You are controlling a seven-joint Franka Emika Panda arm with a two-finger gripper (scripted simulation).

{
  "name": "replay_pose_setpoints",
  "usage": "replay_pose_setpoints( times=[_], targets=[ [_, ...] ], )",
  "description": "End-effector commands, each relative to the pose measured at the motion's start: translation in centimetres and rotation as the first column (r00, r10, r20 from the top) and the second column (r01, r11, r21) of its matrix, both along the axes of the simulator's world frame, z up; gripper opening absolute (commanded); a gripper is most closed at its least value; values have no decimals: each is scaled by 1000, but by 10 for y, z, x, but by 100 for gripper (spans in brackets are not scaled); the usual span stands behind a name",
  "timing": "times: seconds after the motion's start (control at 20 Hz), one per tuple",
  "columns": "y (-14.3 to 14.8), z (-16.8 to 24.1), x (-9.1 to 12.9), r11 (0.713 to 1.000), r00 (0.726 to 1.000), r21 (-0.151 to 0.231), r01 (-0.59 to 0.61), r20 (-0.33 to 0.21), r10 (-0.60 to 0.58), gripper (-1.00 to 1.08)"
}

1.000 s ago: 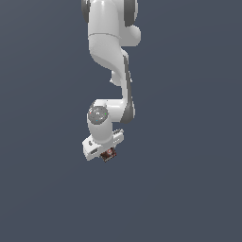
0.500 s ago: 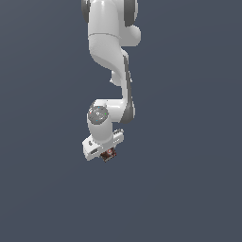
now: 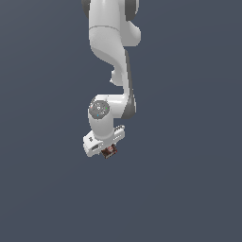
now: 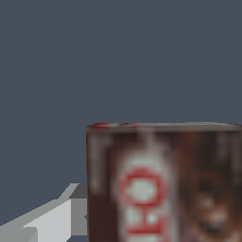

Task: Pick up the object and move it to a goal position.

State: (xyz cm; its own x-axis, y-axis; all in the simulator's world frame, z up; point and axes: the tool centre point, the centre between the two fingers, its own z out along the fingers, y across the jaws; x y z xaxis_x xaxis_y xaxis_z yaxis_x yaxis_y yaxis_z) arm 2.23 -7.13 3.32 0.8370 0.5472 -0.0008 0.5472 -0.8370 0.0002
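The object (image 3: 109, 151) is a small flat box, dark brown and red with a pale label patch. In the exterior view it sits right under my white hand, between the fingers of my gripper (image 3: 108, 152), which is shut on it. The hand hides most of the box and the fingertips. In the wrist view the box (image 4: 165, 184) fills much of the picture, close up and blurred, with a red ring mark on its pale patch. One grey finger (image 4: 56, 215) shows beside it, against its side.
The white arm (image 3: 111, 52) reaches down from the top of the exterior view. A plain dark grey-blue surface (image 3: 189, 179) lies all around. No other objects or edges show.
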Motion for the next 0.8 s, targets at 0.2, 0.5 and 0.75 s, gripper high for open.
replay_pose_setpoints(
  times=[0.2, 0.5, 0.75],
  targets=[
    [11, 32, -16, 1000, 1000, 0, -1, 1, 1, -100],
    [27, 76, -38, 1000, 1000, -1, -1, 1, 1, -100],
    [41, 116, -58, 1000, 1000, -1, -1, 1, 1, -100]
  ],
)
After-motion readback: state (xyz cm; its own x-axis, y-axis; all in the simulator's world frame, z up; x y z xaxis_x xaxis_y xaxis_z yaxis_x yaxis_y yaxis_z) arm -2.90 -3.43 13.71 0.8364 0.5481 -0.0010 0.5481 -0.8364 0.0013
